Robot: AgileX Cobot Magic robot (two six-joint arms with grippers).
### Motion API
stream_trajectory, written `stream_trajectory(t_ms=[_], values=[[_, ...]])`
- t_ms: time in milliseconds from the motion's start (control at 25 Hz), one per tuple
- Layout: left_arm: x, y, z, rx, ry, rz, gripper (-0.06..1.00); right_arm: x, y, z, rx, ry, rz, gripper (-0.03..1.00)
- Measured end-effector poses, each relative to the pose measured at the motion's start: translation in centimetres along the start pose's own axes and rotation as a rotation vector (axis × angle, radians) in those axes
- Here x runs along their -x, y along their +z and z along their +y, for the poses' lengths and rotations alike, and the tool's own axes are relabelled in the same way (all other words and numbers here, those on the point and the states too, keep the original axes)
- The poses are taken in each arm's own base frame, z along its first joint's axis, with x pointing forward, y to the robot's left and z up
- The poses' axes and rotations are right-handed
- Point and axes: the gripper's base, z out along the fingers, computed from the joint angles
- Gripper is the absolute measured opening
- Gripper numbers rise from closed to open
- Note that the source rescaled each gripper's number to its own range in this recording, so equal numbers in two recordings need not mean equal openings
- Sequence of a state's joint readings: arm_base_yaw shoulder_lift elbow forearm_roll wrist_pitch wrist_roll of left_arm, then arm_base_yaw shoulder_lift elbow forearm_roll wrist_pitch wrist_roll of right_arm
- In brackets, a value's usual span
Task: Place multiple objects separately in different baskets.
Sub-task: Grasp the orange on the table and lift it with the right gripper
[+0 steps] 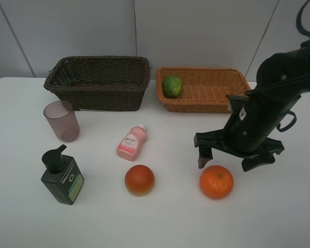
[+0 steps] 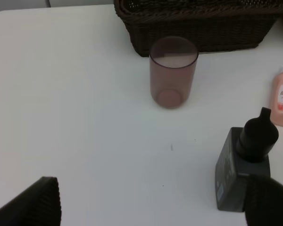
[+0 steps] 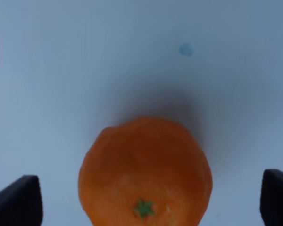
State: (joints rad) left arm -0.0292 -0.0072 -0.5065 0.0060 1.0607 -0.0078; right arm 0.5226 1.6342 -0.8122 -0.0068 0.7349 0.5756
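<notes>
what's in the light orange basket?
The light orange basket holds one green lime at its left end; the rest of the visible floor is bare. Its near wall hides a floor strip, and the right arm covers its front right corner.

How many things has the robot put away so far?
Done: the green lime sits in the light orange-brown wicker basket. In hand: the open right gripper hovers by the round orange, not gripping. Left on the white table: red-yellow fruit, pink bottle, dark green pump bottle, mauve plastic cup.

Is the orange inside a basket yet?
No, the orange sits on the white table in front of the light basket, which holds only the lime.
</notes>
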Motion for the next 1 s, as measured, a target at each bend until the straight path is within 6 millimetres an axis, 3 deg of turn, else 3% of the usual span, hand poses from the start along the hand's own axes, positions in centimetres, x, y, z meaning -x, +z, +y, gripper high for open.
stream_trajectory(t_ms=[1000], values=[[0.0,0.0,0.0,0.0,0.0,0.0,1.0,-0.6,5.2,1.0,-0.045,0.026,0.13,1.0]])
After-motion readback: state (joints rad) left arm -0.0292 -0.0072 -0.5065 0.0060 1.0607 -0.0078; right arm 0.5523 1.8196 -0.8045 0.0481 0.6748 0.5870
